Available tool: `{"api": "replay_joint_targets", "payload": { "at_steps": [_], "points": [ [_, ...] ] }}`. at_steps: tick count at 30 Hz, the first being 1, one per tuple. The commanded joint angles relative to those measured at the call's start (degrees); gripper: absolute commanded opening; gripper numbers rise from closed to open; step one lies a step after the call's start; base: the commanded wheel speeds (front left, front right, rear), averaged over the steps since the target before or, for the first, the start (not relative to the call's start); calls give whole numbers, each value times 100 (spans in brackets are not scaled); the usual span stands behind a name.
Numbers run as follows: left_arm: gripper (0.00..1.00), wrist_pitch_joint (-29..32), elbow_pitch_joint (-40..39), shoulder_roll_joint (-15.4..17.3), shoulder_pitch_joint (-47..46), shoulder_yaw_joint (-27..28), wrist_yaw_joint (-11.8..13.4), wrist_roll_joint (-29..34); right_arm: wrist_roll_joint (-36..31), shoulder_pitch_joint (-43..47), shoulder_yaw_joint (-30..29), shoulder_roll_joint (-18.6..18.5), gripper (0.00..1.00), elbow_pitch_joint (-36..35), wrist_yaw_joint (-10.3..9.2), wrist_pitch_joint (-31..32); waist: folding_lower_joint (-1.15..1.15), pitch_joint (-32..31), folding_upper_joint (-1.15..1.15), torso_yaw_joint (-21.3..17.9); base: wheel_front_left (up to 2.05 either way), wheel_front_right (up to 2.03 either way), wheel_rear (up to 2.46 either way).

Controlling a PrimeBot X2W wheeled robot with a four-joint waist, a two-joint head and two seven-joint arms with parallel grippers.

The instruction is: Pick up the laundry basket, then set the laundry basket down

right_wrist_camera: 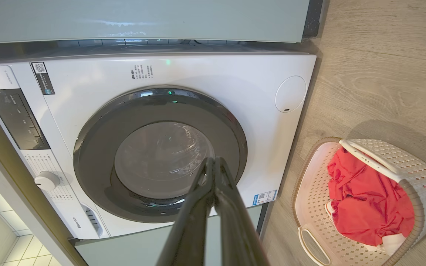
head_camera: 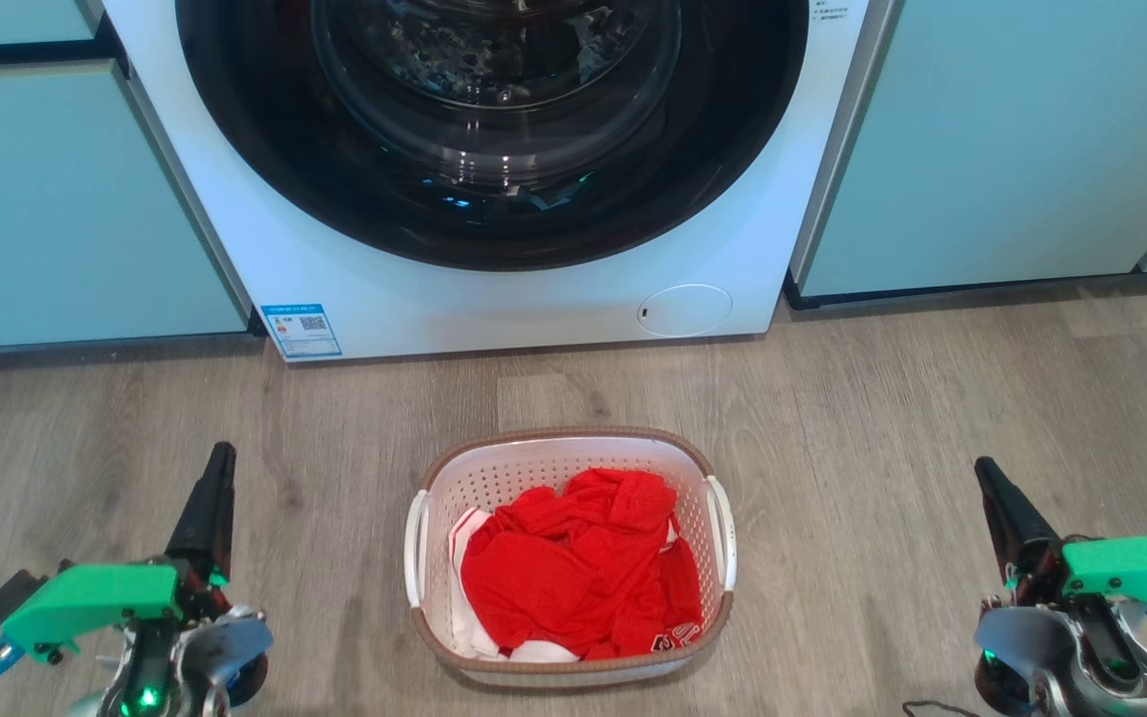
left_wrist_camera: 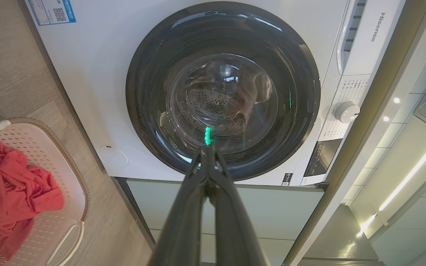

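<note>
- Laundry basket (head_camera: 534,476) stands upright on the wooden floor (head_camera: 882,418), at 6 o'clock in the head view. It is near the front of the washing machine (head_camera: 534,289) but apart from it.
- The basket holds crumpled red clothing (head_camera: 583,558) with a little white cloth showing at the heap's edges.
- White side handles sit at the basket's 9 and 3 o'clock; no claw touches either.
- Left claw (head_camera: 222,453): 8 o'clock in the head view, well apart from the basket. Fingers point toward 12, tips pressed together, closed on nothing.
- Right claw (head_camera: 984,466): 4 o'clock in the head view, well apart from the basket, likewise closed and empty.
- Left wrist view: closed fingers point at the machine's round dark door (head_camera: 494,119); basket at 8 o'clock.
- Right wrist view: closed fingers face the same door; basket at 4 o'clock.
- Pale green cabinets (head_camera: 1012,139) flank the machine at 9 and 3 o'clock.
</note>
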Motion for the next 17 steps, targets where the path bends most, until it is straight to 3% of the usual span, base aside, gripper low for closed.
{"api": "replay_joint_targets", "payload": {
  "at_steps": [1,17],
  "points": [
    [0,29,-167,26,-314,192,-38,33,-62,-268,107,-44,0,-178,16,49,0,0,0,0,0,0,0],
    [0,38,-166,19,-315,204,-38,42,-72,-269,94,-35,0,-177,16,59,0,0,0,0,0,0,0]
  ]
}}
